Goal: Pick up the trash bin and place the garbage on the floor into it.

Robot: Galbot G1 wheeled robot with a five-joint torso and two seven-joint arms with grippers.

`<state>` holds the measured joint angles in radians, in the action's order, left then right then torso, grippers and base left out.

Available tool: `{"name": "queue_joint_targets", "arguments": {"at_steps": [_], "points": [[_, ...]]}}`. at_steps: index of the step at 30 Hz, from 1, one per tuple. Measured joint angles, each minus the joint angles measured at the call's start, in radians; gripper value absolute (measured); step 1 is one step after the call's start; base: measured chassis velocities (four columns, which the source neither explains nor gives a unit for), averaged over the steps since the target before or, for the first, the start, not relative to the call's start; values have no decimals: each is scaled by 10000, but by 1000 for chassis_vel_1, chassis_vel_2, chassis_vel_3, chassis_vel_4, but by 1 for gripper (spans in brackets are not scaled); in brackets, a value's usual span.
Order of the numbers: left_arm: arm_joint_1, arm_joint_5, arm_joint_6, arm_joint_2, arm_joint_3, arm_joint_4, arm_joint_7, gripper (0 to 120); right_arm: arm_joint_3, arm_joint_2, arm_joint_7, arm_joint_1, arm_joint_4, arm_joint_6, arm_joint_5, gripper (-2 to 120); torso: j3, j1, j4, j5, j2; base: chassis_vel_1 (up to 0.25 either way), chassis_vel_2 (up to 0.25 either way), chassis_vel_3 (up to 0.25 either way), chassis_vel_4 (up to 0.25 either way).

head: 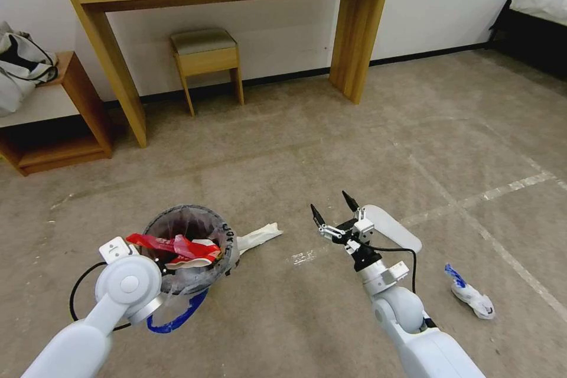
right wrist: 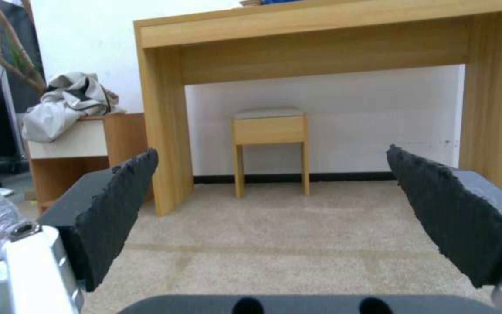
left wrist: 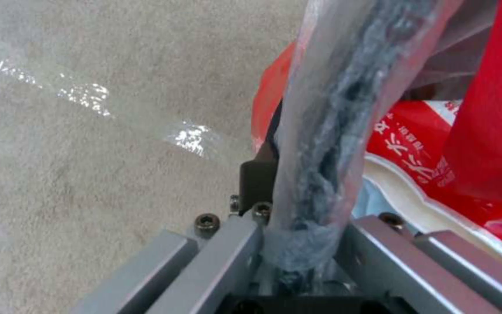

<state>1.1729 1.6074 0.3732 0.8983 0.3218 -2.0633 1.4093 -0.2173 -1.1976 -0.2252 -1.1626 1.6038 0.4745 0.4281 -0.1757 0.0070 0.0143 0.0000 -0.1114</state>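
1. Two tools are at work over the floor. The left tool has closed its fingers on the bag-wrapped rim of the trash bin. The right tool hangs empty just right of the bin, fingers spread wide and touching nothing.
2. The head view gives the layout. The bin is held near the robot, its mouth tilted up and toward the camera, with red-and-white packets lying across the opening and a blue drawstring loop hanging below it.
3. The left wrist view gives the grip: the crinkled clear bag and dark rim run up between the two grey finger blocks, with a red packet printed in white lettering just beside them inside the bin.
4. The right wrist view looks level between the two dark finger pads to a wooden surface against the wall, with a small stool beneath it; a little of the bin's bag shows at one edge.
5. A long white scrap lies on the floor touching the bin's right side, its long axis pointing away from the bin toward the right tool.
6. A crumpled white-and-blue wrapper lies well to the right of the bin, beyond the right arm, its length slanting from far-left to near-right.
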Motion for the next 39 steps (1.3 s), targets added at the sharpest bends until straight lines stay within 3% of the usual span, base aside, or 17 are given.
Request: {"name": "queue_joint_targets", "arguments": {"at_steps": [30,39], "points": [[-30,-152,-25,-90,59,60,-106,0,21,-154,-10,-8,-116,50,-73,100,1,0,-6,0,0,52,50,55,49],[-2,-174,-61,-157,122,1,-147,0,0,-78,37,-36,-10,31,-66,100,1,-1,3,0,0,0,0,0,0]]}}
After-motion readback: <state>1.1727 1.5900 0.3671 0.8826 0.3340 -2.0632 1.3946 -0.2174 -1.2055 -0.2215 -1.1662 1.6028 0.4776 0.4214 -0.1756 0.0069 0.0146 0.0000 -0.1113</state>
